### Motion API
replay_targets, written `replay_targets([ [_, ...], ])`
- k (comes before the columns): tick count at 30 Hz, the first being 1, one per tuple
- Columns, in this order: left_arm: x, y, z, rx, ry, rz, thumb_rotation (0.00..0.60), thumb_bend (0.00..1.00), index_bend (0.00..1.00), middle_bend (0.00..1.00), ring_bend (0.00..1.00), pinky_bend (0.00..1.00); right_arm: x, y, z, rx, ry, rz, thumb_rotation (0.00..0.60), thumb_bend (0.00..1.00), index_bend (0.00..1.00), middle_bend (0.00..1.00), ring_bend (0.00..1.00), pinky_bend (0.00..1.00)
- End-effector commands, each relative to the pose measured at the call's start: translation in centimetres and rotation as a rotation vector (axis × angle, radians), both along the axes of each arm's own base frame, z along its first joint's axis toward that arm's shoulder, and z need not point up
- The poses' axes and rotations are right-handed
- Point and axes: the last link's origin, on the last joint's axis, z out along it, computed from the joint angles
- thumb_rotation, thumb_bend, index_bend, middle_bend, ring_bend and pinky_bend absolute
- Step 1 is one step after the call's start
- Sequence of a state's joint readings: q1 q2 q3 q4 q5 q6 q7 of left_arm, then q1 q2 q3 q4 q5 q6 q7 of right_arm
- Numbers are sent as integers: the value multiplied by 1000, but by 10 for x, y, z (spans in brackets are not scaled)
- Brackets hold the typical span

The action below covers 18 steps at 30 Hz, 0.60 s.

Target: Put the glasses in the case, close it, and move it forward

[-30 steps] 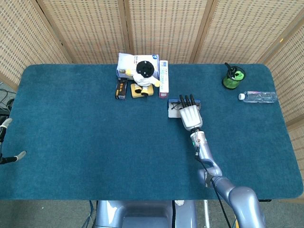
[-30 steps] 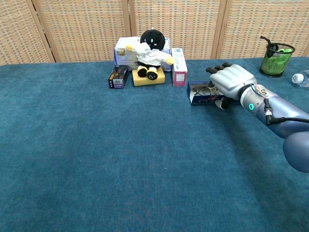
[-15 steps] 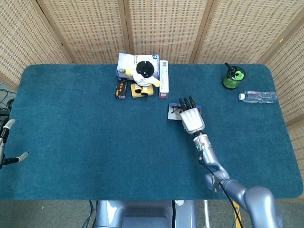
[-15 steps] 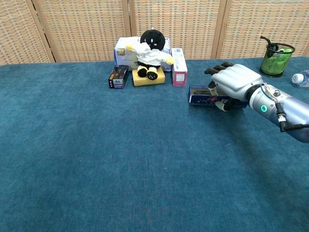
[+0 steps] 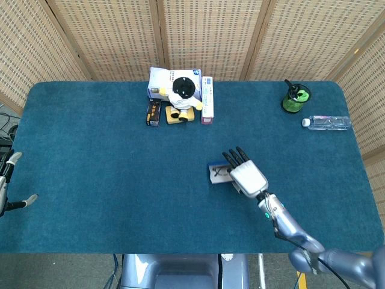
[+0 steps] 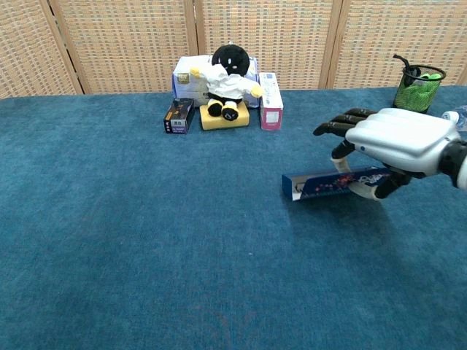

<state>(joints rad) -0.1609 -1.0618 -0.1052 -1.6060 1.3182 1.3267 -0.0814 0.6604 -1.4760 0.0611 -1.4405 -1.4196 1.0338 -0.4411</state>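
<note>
Since a second ago the right hand has carried the case back from beside the pink box toward the near middle of the tabletop, and in the chest view it now appears lifted off the cloth. That hand grips the case's right end, fingers reaching out over the top and the thumb pressed against its near side. The case is open, and the head view shows the glasses lying inside on its pale lining; the chest view shows mainly its dark blue patterned side wall.

At about 9 o'clock, at the tabletop's near left edge, part of the left hand shows in the head view only; it is open.

Farther off, near 12 o'clock, a plush toy sits on a yellow block before a white pack, flanked by a small black box and the pink box.

At the far right, toward 2 o'clock, a mesh cup holds something green, with a water bottle lying just beside it.
</note>
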Motion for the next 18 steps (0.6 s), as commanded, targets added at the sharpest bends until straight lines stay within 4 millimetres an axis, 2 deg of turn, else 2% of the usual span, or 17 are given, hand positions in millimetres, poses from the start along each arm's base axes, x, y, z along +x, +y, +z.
replay_targets([
  [1,0,0,-1,-2,2,2,600,0,0,0,0,0,-9,32,17,51,32,37,600,569,694,86,0,0],
  [5,0,1,-2,-6,5,5,600,0,0,0,0,0,-7,38,20,66,39,53,600,569,694,86,0,0],
  [18,-1,2,-5,-14,15,10,600,0,0,0,0,0,-7,23,9,100,169,42,600,569,694,87,0,0],
])
